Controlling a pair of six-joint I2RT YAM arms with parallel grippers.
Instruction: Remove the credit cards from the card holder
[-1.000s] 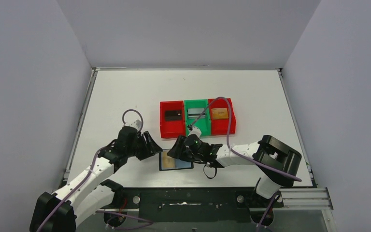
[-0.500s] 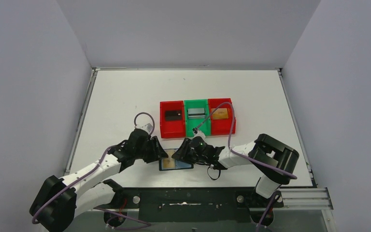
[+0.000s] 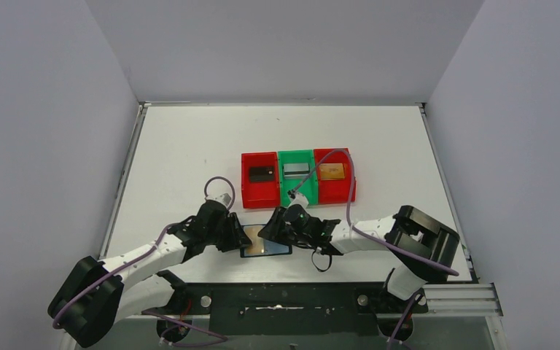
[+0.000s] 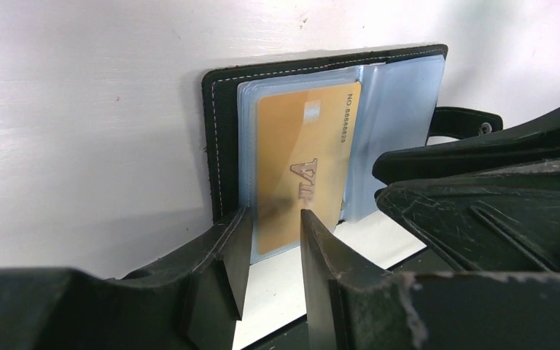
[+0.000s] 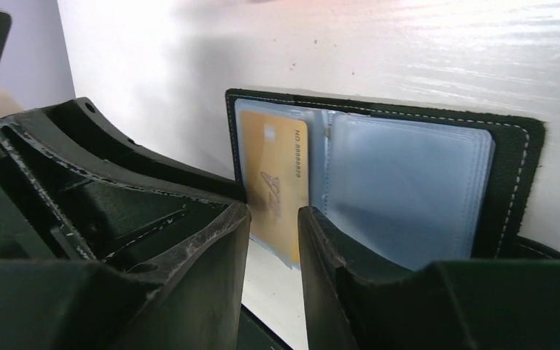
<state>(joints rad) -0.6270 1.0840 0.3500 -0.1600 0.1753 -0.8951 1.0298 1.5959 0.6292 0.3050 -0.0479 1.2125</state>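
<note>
The black card holder point(image 3: 275, 250) lies open near the table's front edge, between my two grippers. A gold credit card point(image 4: 306, 164) sits in its left clear pocket point(image 5: 273, 179); the right-hand pockets point(image 5: 408, 182) look bluish and hold nothing I can see. My left gripper point(image 4: 273, 219) stands narrowly open over the card's near edge, with nothing clamped. My right gripper point(image 5: 273, 215) is also narrowly open, its tips at the same card's edge from the other side. From above, both grippers point(image 3: 244, 237) point(image 3: 268, 232) crowd the holder's upper left part.
A row of three bins stands behind the holder: a red bin point(image 3: 248, 191) with a black card point(image 3: 261, 173), a green bin point(image 3: 310, 191) with a silver card point(image 3: 296, 170), and a red bin point(image 3: 348, 186) with a gold card point(image 3: 331, 171). The table's front edge lies just below the holder.
My left arm has lowered its gripper at the holder's left edge. Both grippers' jaws have narrowed. The right gripper has stayed over the holder.
</note>
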